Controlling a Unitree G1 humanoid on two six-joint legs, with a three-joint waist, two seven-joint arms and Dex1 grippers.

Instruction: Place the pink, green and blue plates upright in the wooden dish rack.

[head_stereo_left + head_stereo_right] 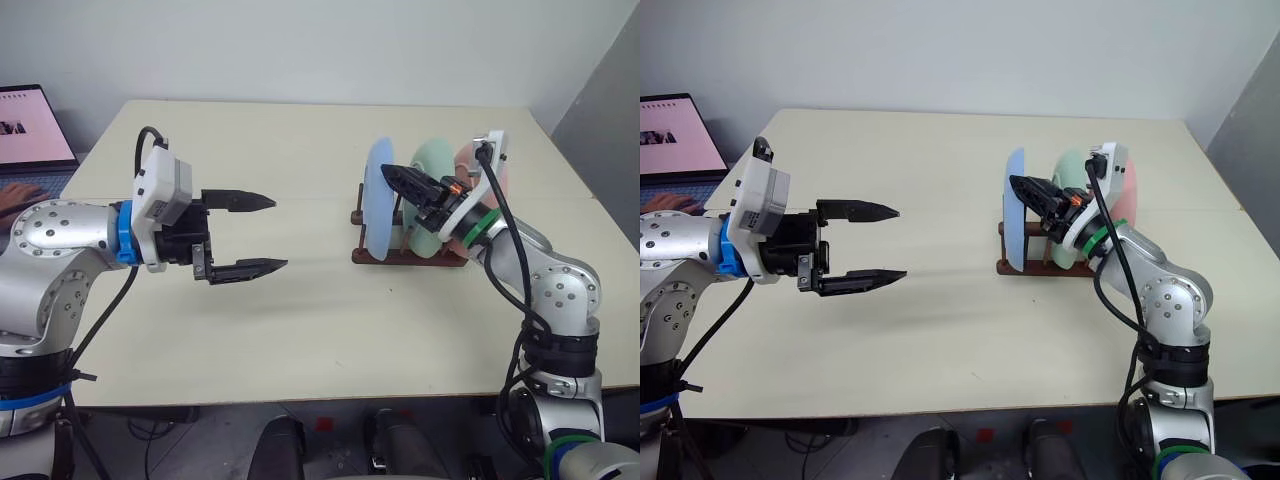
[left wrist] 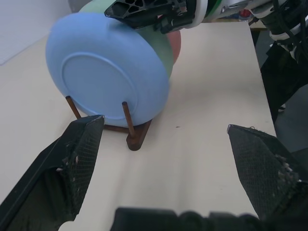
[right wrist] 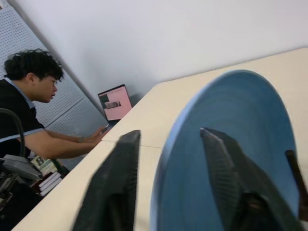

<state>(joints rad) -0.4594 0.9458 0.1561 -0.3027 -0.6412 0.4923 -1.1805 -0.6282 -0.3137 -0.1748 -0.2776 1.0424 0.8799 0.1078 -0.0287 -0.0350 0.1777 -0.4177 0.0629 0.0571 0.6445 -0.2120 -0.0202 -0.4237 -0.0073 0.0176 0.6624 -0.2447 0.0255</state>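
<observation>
**Blue plate is in the rack, right claw letting go**

Blue plate [image 1: 379, 200] stands on edge at the near-left end of the wooden dish rack [image 1: 400, 255], its back face leaning against two thin pegs as I see it from the left wrist camera. Behind it in the same rack sit the green plate [image 1: 436, 175] and, furthest right, the pink plate [image 1: 1120, 180], both also upright. All three are in, so I judge this to be the closing step of the task: releasing the last plate.

My right claw [image 1: 405, 182] straddles the blue plate's top rim. In the right wrist view one finger lies on each side of the rim with a visible gap, so I read the jaws as parted and no longer pinching (though I cannot rule out one finger brushing the inner face). My left claw [image 1: 245, 235] hangs over the bare tabletop [image 1: 300, 320], well apart from the rack, spread wide and holding nothing.

What comes next, as I see it, is a clean withdrawal: lift the right claw up and back off the rim without dragging the plate, since a nudge could tip it out of its pegs or onto the green one. A person at a laptop [image 1: 30, 130] sits beyond the tabletop's far left corner.
</observation>
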